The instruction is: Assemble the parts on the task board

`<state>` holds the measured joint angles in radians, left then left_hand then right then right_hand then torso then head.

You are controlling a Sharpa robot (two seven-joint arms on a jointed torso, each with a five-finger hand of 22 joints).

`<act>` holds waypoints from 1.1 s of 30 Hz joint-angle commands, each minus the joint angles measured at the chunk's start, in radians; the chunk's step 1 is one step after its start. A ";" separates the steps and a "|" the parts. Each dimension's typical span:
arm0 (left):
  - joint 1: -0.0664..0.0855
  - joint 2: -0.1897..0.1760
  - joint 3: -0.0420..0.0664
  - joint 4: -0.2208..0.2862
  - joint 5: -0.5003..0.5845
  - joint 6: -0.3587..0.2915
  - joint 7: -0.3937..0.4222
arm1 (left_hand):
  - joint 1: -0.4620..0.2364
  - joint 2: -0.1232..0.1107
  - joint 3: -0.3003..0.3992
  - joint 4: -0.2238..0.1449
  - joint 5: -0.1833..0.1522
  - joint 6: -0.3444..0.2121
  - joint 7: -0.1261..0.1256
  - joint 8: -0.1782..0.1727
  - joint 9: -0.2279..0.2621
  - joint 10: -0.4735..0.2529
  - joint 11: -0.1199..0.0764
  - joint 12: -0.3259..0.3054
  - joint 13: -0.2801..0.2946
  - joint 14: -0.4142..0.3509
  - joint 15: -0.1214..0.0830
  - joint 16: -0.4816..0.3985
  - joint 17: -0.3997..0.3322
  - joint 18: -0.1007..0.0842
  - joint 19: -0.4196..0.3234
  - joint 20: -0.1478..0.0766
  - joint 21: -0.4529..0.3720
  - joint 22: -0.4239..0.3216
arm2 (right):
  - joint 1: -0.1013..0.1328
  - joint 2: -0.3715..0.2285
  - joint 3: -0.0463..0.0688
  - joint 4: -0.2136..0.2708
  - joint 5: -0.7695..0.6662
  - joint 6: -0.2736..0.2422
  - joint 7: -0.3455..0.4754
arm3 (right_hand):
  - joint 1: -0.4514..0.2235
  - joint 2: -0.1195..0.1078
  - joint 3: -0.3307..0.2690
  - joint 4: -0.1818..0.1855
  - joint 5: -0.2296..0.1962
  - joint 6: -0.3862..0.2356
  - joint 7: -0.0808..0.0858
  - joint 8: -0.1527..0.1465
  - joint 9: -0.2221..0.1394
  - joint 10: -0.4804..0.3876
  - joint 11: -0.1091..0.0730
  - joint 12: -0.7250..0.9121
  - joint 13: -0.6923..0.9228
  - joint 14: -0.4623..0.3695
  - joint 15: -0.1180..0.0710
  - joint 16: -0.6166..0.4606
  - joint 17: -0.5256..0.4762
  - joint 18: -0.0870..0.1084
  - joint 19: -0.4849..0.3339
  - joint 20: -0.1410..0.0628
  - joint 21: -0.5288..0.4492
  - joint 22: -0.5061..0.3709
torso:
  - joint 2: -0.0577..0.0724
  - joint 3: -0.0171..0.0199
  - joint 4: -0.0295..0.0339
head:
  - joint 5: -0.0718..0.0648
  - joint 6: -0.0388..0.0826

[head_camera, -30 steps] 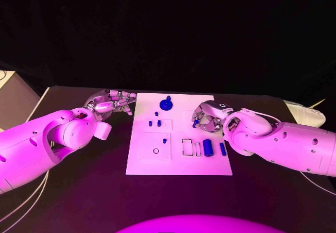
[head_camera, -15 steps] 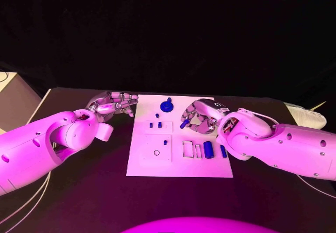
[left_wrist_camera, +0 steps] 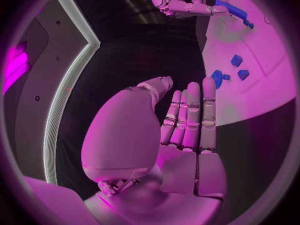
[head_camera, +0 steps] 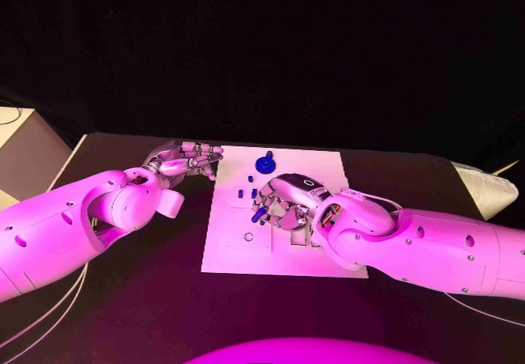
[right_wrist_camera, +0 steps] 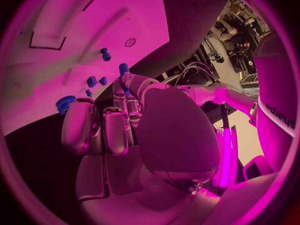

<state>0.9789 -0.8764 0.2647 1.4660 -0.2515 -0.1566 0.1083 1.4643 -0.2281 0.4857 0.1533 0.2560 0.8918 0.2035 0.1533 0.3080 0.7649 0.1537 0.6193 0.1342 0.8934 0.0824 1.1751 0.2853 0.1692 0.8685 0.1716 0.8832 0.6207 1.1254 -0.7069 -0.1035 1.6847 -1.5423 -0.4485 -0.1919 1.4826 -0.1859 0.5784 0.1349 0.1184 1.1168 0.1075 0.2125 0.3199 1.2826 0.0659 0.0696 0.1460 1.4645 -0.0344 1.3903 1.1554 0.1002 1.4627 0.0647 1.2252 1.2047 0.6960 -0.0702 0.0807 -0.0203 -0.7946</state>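
The white task board (head_camera: 232,254) lies mid-table. My right hand (head_camera: 287,208) hovers over its middle and pinches a slim blue peg (head_camera: 259,214) in its fingertips; the right wrist view shows the peg's end (right_wrist_camera: 124,69) at those fingers. A round blue knob part (head_camera: 264,163) stands near the board's far edge, with small blue pieces (head_camera: 240,193) below it. A small round hole (head_camera: 248,236) lies near the peg. My left hand (head_camera: 186,161) holds nothing and sits by the board's far left corner, its fingers (left_wrist_camera: 190,117) straight and together.
My right forearm (head_camera: 416,246) lies across the board's right half and partly hides the slots there. A rectangular recess (right_wrist_camera: 47,35) shows in the right wrist view. A pale box (head_camera: 22,144) stands off the table's left edge. Bare black table (head_camera: 143,303) stretches in front of the board.
My right hand has carried the blue peg leftward and nearer over the board, toward the small round hole. The left hand has stayed by the board's corner.
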 commanded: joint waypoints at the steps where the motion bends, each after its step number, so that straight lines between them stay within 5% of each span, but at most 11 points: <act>1: 0.000 0.004 0.001 0.001 0.008 0.009 0.006 | 0.011 0.000 0.000 -0.002 0.003 0.001 0.006 0.006 -0.001 -0.005 0.000 0.000 -0.001 0.007 -0.003 -0.005 -0.001 0.016 0.009 0.000 -0.003 -0.002 | -0.008 0.013 -0.002 -0.007 -0.090 0.020 -0.005 | -0.003 0.004 -0.001 -0.003 0.003 0.003 0.006 0.003 0.056 0.033 -0.023 0.000 0.002 0.031 -0.004 0.005 -0.001 -0.018 0.004 -0.005 0.004 0.000 | 0.001 0.0003 -0.0009 | 0.005 -0.003; 33: 0.000 0.005 0.001 -0.002 0.008 0.010 0.001 | 0.011 0.000 0.000 -0.002 0.003 0.001 0.006 0.006 -0.001 -0.005 0.000 0.000 -0.001 0.007 -0.003 -0.005 -0.001 0.016 0.009 0.000 -0.003 -0.002 | -0.036 0.067 -0.016 -0.038 -0.163 0.082 -0.034 | -0.015 0.002 0.005 -0.012 0.003 0.001 0.007 0.007 0.062 0.033 -0.023 0.000 0.004 0.032 -0.003 0.006 0.000 -0.018 0.004 -0.005 0.006 0.003 | 0.002 0.0029 -0.0016 | 0.021 -0.031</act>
<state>0.9784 -0.8722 0.2646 1.4623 -0.2488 -0.1562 0.1059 1.4643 -0.2281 0.4857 0.1532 0.2560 0.8918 0.2035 0.1533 0.3080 0.7649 0.1537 0.6193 0.1344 0.8934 0.0824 1.1751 0.2855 0.1692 0.8685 0.1716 0.8832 0.6208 1.0910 -0.6402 -0.1192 1.6460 -1.6872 -0.3885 -0.2228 1.4694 -0.1991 0.5825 0.1281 0.1179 1.1125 0.1102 0.2165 0.3342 1.2827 0.0658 0.0632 0.1485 1.4647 -0.0342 1.3902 1.1550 0.1001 1.4627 0.0647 1.2251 1.2059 0.6978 -0.0679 0.0788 0.0006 -0.8241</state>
